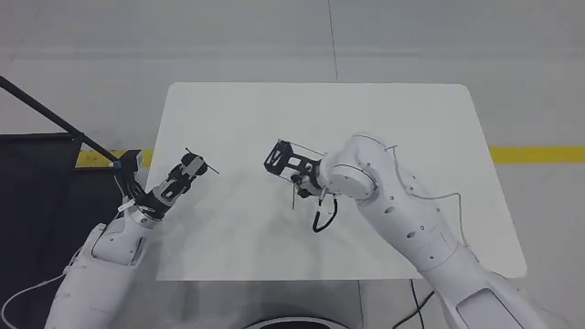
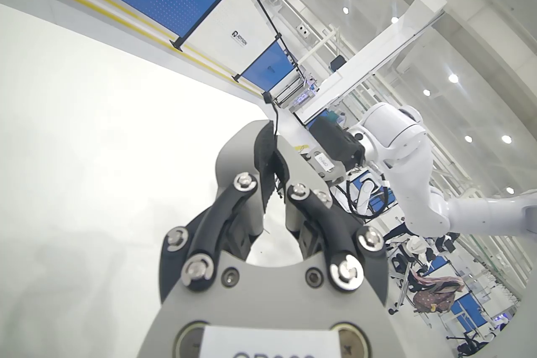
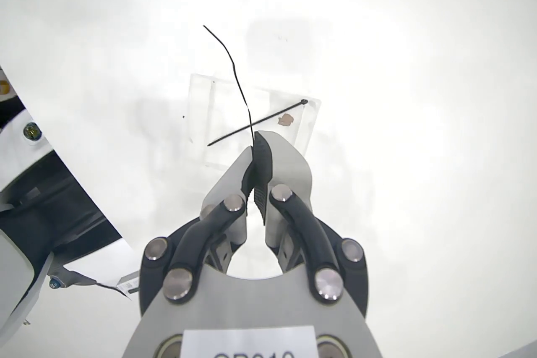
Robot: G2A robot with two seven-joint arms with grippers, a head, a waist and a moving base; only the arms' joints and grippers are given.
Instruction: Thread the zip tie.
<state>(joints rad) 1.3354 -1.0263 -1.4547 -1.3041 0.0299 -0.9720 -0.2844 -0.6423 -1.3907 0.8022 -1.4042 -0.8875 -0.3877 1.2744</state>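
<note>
My left gripper [image 2: 272, 143] is shut on a black zip tie [image 2: 272, 112] whose small head points away from the fingertips. In the top view that gripper [image 1: 194, 166] hovers over the left part of the white table [image 1: 384, 128]. My right gripper [image 3: 255, 143] is shut on a thin, curved black strap [image 3: 235, 70] with its free tip pointing away. It sits near the table's middle [image 1: 274, 158], well apart from the left gripper. Beneath it another zip tie [image 3: 260, 120] lies flat on a clear plate [image 3: 201, 99].
A black cable loop [image 1: 320, 219] hangs under the right wrist. A black pole [image 1: 46, 114] and a dark mat [image 1: 27, 192] lie off the table's left edge. A small brown spot [image 3: 286, 119] marks the clear plate.
</note>
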